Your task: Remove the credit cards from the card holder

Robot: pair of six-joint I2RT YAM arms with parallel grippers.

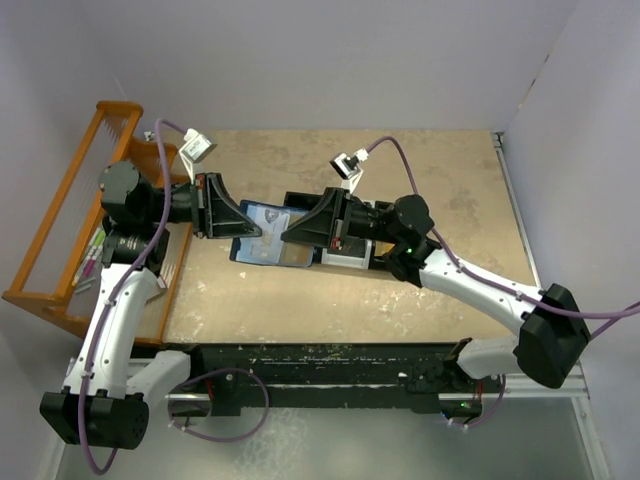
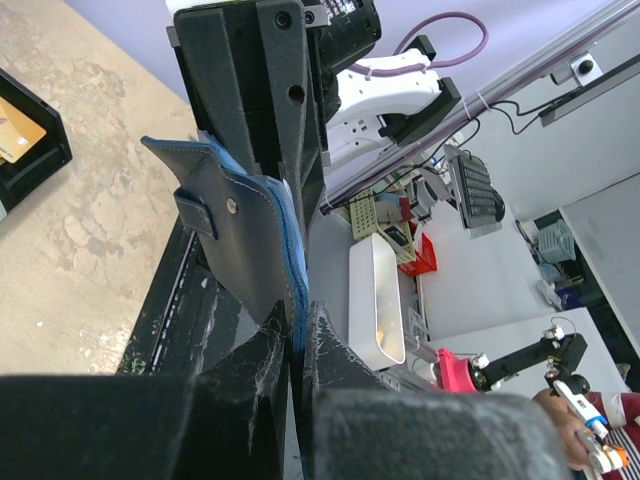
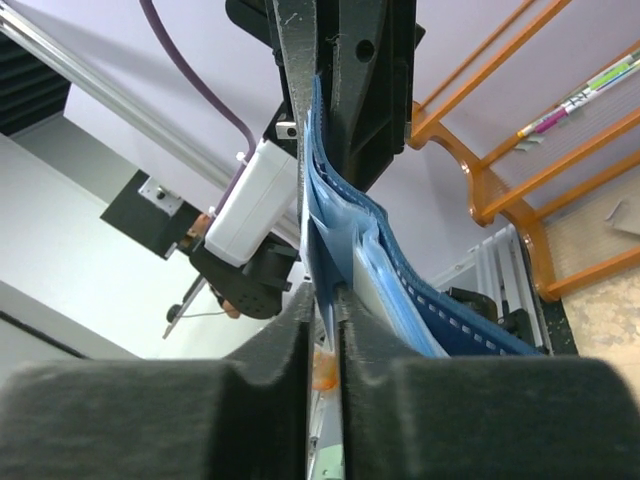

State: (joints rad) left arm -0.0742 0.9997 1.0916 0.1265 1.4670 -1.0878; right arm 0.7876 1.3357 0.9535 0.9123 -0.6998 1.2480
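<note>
Card holder (image 2: 250,235) in left claw (image 2: 297,335); tan card (image 2: 14,130) in black tray (image 2: 47,152)

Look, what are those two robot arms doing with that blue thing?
They are working on a card holder, a little blue wallet. The left gripper pinches one edge and the right gripper pinches the other side, holding it between them. A gold card lies in the black tray nearby. I cannot tell if a card is coming out.
</note>
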